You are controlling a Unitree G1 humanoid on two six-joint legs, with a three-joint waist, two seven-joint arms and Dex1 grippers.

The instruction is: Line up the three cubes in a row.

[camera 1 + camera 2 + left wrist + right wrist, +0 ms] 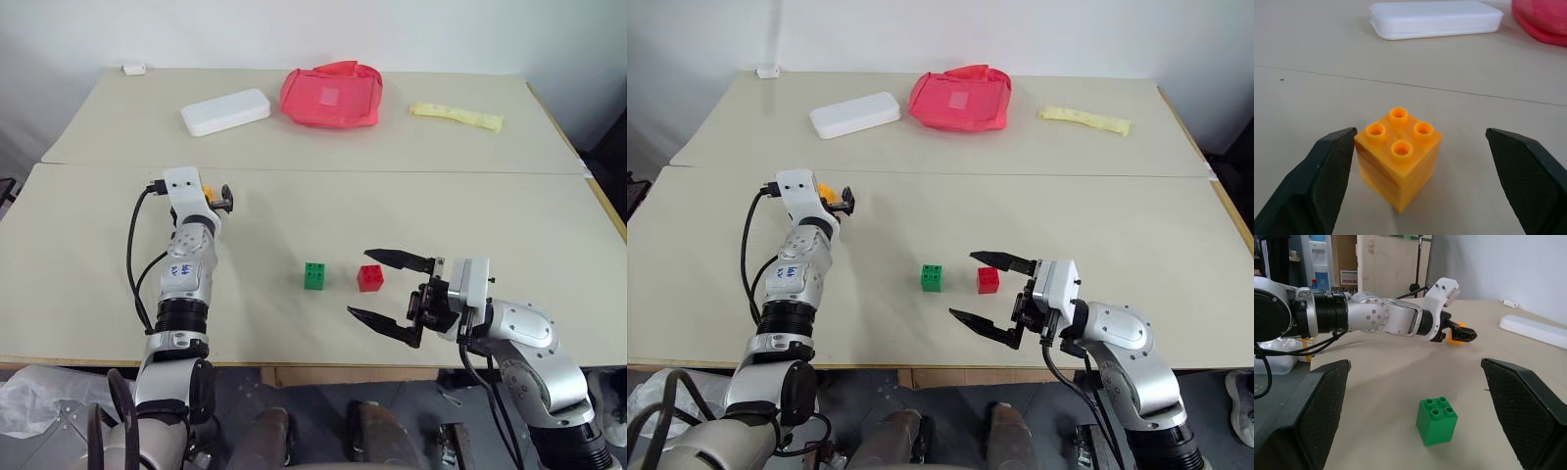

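Orange-yellow cube [1398, 156], left of the tabletop's [88, 255] middle, sits off-centre between the left gripper's [1420, 171] wide-open fingers, one finger touching; centre before closing; right gripper [387, 289] wide, empty beside red cube [371, 278] and green cube [315, 275].

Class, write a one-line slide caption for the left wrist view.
Open left claw straddles the orange-yellow cube, one finger touching its side.
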